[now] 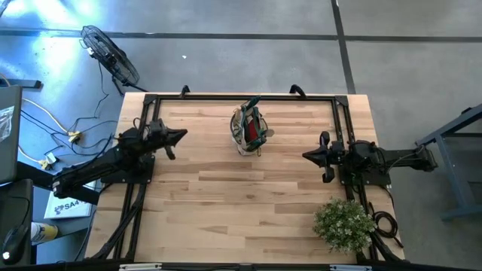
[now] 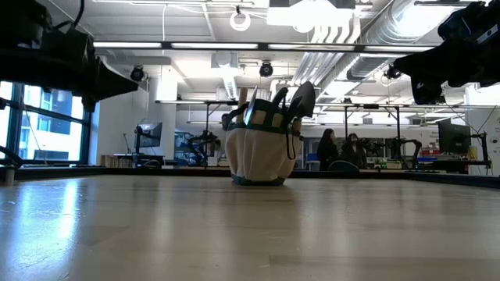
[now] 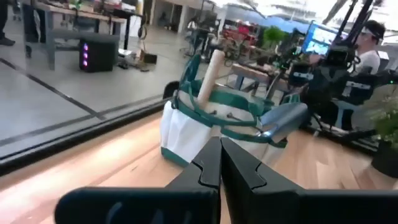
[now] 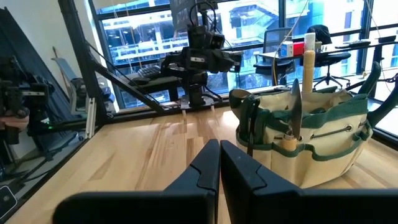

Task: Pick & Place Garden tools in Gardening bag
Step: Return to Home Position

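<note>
Tan, green-trimmed gardening bag (image 1: 248,128) at 12 o'clock, pale trowel handle (image 3: 210,78) protruding. Left gripper (image 1: 184,136) at 9, right gripper (image 1: 304,156) at 3, both pinched closed, empty

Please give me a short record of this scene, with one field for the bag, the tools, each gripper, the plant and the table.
bag: gardening bag stands upright, midway between the two arms
tools: garden tools stick up out of the bag; none lies loose on the table
left gripper: left gripper at the table's left side, fingers shut, holding nothing
right gripper: right gripper at the right side, fingers shut, holding nothing
plant: bushy green plant at a table corner, beside the right arm
table: wooden table
</note>
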Robot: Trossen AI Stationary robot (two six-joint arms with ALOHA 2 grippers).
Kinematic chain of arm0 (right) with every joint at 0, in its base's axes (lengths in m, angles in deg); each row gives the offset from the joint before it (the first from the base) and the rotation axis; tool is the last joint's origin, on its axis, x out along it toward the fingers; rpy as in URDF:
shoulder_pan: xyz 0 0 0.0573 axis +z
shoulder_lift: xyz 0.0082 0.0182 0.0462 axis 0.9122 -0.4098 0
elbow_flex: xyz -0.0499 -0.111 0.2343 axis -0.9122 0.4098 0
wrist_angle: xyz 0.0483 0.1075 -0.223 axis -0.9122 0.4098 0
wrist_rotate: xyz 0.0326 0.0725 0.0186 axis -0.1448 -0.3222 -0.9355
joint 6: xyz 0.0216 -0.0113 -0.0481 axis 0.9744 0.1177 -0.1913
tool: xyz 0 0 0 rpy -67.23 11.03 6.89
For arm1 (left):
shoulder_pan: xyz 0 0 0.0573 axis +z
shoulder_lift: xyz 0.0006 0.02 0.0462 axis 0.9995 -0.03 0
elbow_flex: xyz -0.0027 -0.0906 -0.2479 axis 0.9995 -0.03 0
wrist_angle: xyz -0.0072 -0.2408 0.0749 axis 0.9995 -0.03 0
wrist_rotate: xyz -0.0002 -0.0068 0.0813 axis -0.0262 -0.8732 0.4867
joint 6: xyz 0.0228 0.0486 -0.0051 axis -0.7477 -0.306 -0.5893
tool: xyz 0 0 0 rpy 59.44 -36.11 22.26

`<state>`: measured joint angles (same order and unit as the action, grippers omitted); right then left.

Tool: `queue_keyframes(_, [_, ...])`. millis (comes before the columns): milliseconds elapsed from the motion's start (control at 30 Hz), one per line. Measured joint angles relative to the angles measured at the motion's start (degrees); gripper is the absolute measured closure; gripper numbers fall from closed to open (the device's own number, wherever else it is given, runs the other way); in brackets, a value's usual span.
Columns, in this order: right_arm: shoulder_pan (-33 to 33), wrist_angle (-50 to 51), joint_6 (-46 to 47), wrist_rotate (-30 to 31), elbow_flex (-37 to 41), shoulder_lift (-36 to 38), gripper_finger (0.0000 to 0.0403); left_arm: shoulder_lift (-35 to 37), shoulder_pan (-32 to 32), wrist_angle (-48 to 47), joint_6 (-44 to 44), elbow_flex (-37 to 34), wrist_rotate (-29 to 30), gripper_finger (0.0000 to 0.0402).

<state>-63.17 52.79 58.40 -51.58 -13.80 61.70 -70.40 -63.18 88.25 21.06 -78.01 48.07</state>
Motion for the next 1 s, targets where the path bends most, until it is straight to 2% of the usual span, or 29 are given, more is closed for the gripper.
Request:
queue_keyframes(733, [0.0, 0.0, 0.0, 0.0, 0.1, 0.0, 0.0399, -1.1, -0.3, 0.2, 0.5, -0.2, -0.3, 0.0401])
queue_keyframes(833, [0.0, 0.0, 0.0, 0.0, 0.1, 0.0, 0.0399, 0.2, -3.4, 0.2, 0.5, -0.1, 0.6, 0.0401])
queue_keyframes(1000, [0.0, 0.0, 0.0, 0.0, 0.1, 0.0, 0.0399, 0.1, -13.9, 0.1, 0.5, 0.1, 3.1, 0.0401])
